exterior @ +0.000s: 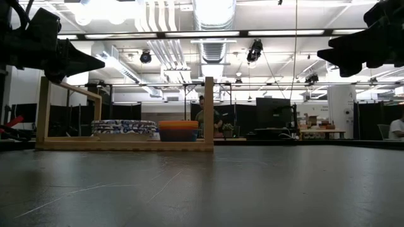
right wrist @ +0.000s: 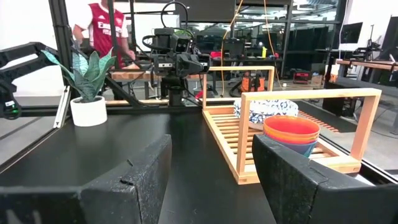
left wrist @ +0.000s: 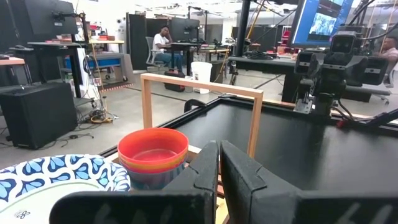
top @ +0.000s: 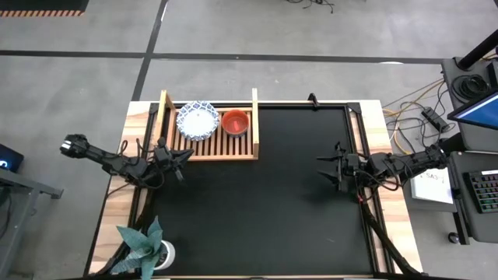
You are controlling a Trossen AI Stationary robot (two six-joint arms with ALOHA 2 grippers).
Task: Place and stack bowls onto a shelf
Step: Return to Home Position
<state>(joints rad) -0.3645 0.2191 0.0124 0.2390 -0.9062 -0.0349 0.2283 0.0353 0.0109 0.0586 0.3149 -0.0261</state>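
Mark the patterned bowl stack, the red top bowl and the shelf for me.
patterned bowl stack (top: 197, 120): high view, centre of the top bowl.
red top bowl (top: 235, 121): high view, its inside bottom.
shelf (top: 222, 145): high view, bare slats.

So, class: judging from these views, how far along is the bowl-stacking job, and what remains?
Done: the patterned bowls sit stacked on the shelf, with the small bowls stacked beside them, red-orange on top. In hand: nothing; the left tool is shut and empty near the shelf, the right tool open above the mat. Left: no bowl shows off the shelf, so probably only parking the arms.
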